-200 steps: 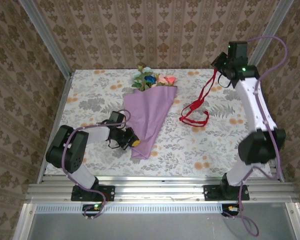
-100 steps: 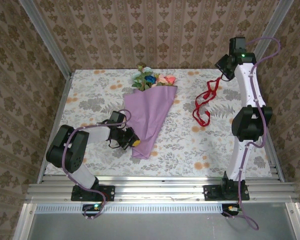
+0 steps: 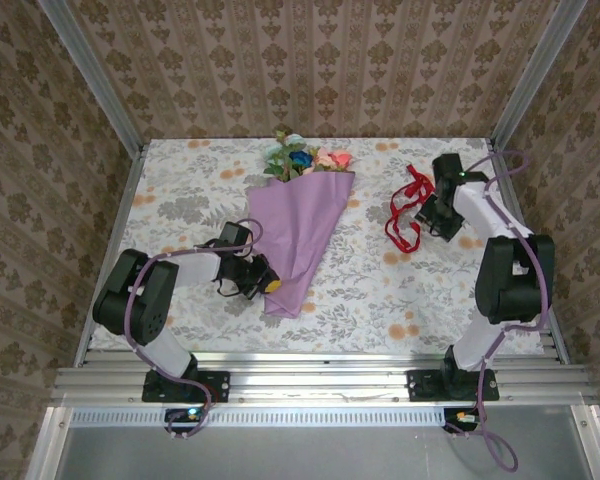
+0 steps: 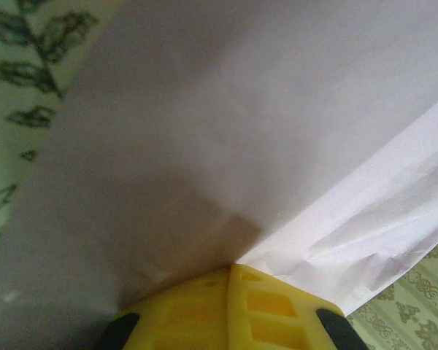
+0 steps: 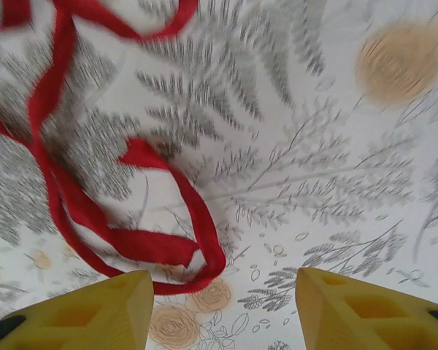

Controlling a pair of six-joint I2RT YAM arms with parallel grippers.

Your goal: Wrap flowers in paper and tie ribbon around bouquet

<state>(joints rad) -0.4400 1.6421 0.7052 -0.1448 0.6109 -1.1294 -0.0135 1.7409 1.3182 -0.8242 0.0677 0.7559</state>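
Note:
The bouquet [image 3: 298,235] lies mid-table, a lilac paper [image 4: 204,146] cone with its narrow end toward me. The flowers [image 3: 302,158] stick out of its wide far end. My left gripper [image 3: 267,284] sits at the cone's left edge near the narrow end. Its yellow fingers [image 4: 277,310] are pressed together, shut on the paper. The red ribbon [image 3: 400,212] lies loose in loops on the cloth to the right. My right gripper [image 3: 427,222] hovers low just right of it, open. A ribbon [image 5: 131,244] loop lies by its left finger [image 5: 95,313], and nothing is between the fingers.
The floral tablecloth [image 3: 180,190] covers the table. Metal frame posts and patterned walls close in the left, right and far sides. A rail [image 3: 320,380] runs along the near edge by the arm bases.
The right gripper opened and let go of the ribbon, which dropped into a tighter heap. That arm then swung down from the far right corner to beside it. The left arm has not moved.

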